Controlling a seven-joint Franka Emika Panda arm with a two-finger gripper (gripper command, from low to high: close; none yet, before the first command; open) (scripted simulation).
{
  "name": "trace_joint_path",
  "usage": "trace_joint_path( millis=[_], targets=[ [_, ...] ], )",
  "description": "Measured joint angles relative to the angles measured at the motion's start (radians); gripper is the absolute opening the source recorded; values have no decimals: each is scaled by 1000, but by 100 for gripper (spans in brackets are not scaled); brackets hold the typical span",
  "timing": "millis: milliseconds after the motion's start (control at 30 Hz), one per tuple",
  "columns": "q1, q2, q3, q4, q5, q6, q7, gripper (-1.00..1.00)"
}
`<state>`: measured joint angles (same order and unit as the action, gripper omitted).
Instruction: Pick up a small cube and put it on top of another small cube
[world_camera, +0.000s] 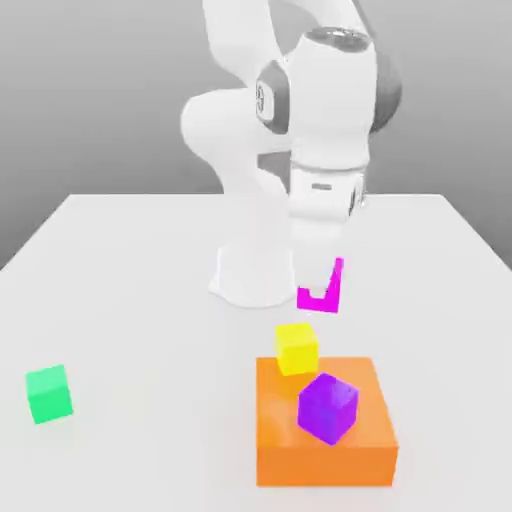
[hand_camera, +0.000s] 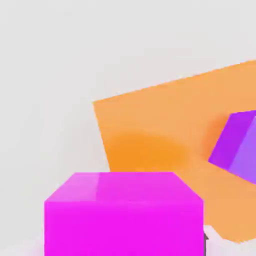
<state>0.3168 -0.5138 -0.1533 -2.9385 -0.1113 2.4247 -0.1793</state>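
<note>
a pale table (world_camera: 145, 300) spreads beneath everything. the white robot arm (world_camera: 242, 140) stands on its far half, bent over at the top, its last section pointing down toward the table. below it, nearer the front edge, lies a flat orange block (world_camera: 325, 468).

the pincer (world_camera: 319, 289) hangs above the table, just beyond the block's far edge. it is closed as far as the magenta cube (world_camera: 318, 304) between its jaws allows; the cube looks level and clear of the table. that grip probably serves to keep the cube flat for stacking, and the downward wrist should let it be lowered straight.

a purple cube (world_camera: 328, 408) sits over the block's top, turned with a corner toward the viewer. a yellow cube (world_camera: 297, 350) overlaps the block's far edge, near the far corner on the exterior view's left; whether it rests fully on top is hard to tell. a green cube (world_camera: 49, 394) sits well apart, toward the table's edge on the exterior view's left.
</note>
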Motion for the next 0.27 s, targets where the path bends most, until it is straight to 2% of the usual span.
trace_joint_path(
  millis=[133,167,267],
  targets=[
    [-5,125,-12,-32,-3,156,1,-100],
    [-4,154,-14,-38,-4,191,0,100],
    [-4,154,-14,-38,-4,191,0,100]
  ],
)
